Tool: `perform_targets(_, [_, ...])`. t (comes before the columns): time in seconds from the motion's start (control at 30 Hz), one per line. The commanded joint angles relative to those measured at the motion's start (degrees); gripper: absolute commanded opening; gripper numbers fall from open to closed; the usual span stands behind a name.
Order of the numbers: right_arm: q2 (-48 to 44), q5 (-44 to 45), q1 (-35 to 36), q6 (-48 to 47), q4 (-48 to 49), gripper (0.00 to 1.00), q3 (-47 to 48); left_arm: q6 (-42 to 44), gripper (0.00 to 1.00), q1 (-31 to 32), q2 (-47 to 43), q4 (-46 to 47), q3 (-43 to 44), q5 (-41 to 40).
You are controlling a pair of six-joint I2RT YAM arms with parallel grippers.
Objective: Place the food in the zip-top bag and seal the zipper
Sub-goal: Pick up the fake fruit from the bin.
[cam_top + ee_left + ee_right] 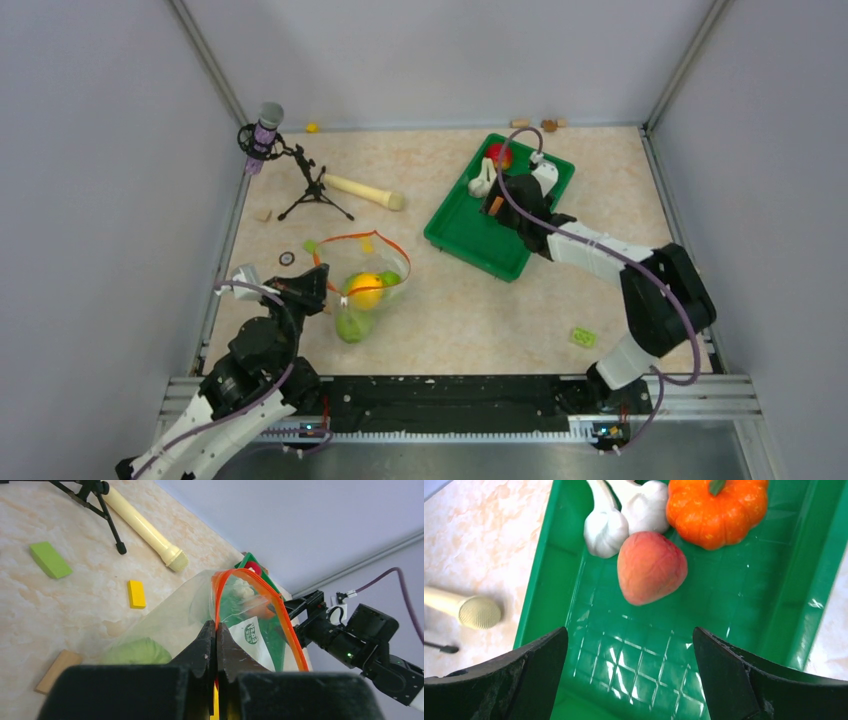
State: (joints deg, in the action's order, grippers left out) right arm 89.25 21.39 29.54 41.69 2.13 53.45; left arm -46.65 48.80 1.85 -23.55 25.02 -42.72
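The clear zip-top bag (372, 268) lies left of centre, its orange-red zipper (350, 238) standing open in a loop. Inside it are a yellow lemon (365, 290) and green apples (353, 325). My left gripper (322, 287) is shut on the zipper's near end, which also shows in the left wrist view (216, 630). My right gripper (497, 197) hangs open and empty over the green tray (470, 240). In the right wrist view a peach (651, 567), white garlic (606, 527) and an orange pumpkin (716, 507) lie ahead of the open gripper (629, 637).
A microphone on a black tripod (315, 190) and a cream-coloured one lying on the table are behind the bag. A green block (583, 338) lies at the front right. Small yellow (136, 594), green (50, 560) and wooden (57, 670) blocks lie left of the bag.
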Motion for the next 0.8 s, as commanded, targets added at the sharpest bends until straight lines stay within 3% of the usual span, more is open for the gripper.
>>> perform_targets(0.0, [6.01, -2.57, -1.74, 1.36, 1.44, 0.92, 6.34, -2.72, 0.0, 0.02, -4.11, -0.6, -0.92, -3.98])
perform_targets(0.6, [19.34, 0.64, -5.02, 3.98, 4.9, 0.87, 11.15, -2.97, 0.0, -0.02, -5.41, -0.55, -1.59, -4.41])
perform_targets(0.77, [21.83, -2.16, -5.48, 0.65, 5.71, 0.76, 12.87, -2.61, 0.0, -0.01, -4.98, 0.08, -1.56, -3.48])
